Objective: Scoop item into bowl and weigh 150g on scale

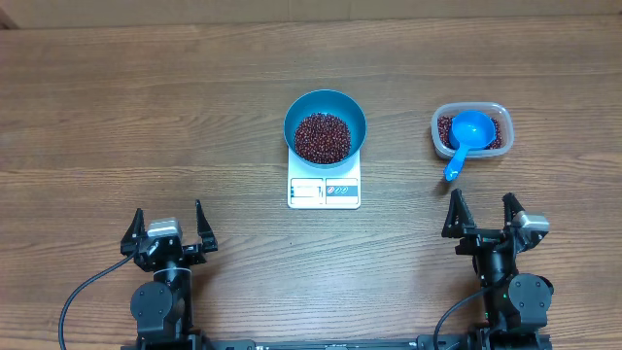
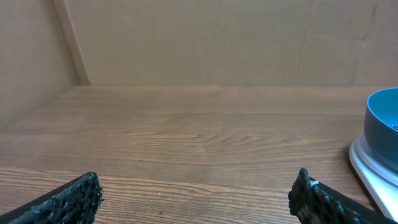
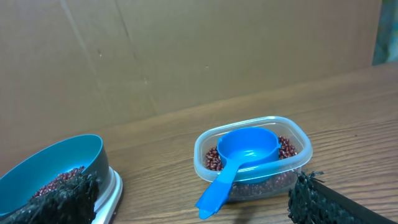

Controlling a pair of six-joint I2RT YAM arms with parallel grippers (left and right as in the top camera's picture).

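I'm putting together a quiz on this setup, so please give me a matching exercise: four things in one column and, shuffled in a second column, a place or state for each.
Things:
1. bowl
2. scoop
3. scale
4. tub

Places or states:
A. white and flat, underneath the teal thing
B. clear plastic, farthest right
C. lying in the tub, handle out over its rim
D. standing on the scale, beans heaped inside

Pairs: 1-D, 2-C, 3-A, 4-B
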